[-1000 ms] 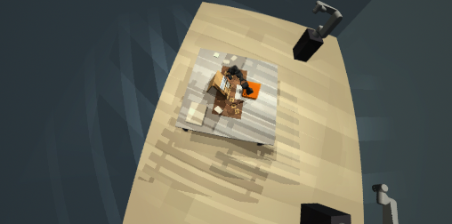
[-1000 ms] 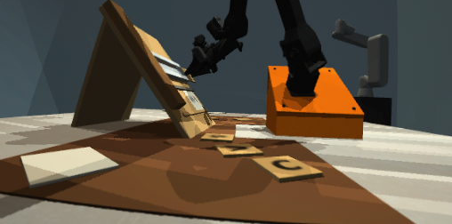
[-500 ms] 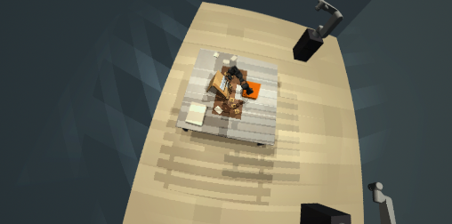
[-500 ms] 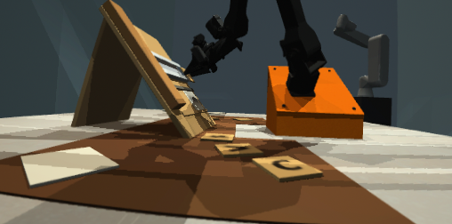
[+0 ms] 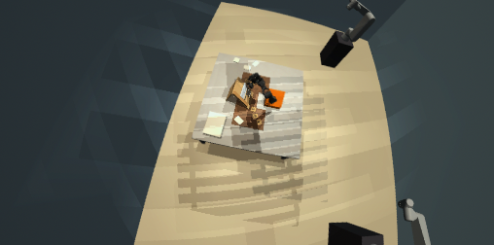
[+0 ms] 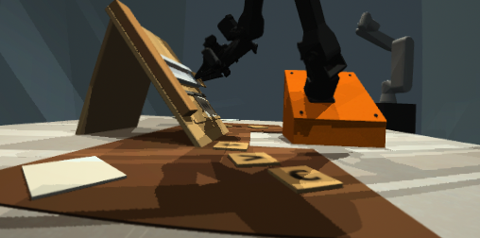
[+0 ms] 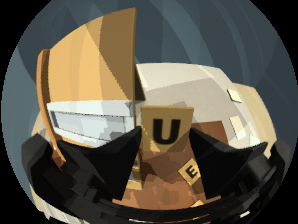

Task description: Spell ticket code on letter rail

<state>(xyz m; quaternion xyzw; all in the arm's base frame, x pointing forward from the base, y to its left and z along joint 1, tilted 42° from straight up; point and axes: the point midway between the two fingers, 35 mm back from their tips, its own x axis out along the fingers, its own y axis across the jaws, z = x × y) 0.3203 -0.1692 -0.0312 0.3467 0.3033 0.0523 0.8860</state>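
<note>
My gripper (image 7: 165, 131) (image 6: 202, 77) is shut on a tan letter tile marked U (image 7: 164, 129) and holds it in the air close to the slanted wooden board (image 6: 142, 53) (image 7: 93, 56) (image 5: 237, 89). The grey letter rail (image 7: 87, 120) (image 6: 181, 73) runs along the board's face, just left of the held tile in the wrist view. A tile marked E (image 7: 190, 172) lies on the brown mat below. Three more tiles lie in a row on the mat (image 6: 142, 190): one marked C (image 6: 304, 178), a middle one (image 6: 252, 159), and one nearest the board (image 6: 231, 145). I cannot read the rail's contents.
A white card (image 6: 71, 174) lies on the mat's left part; its print is not legible. The arm's orange base block (image 6: 340, 119) (image 5: 276, 97) stands right of the board. A pale sheet (image 5: 215, 123) lies near the table's left edge. Other robot arms rise beyond the table (image 5: 272, 137).
</note>
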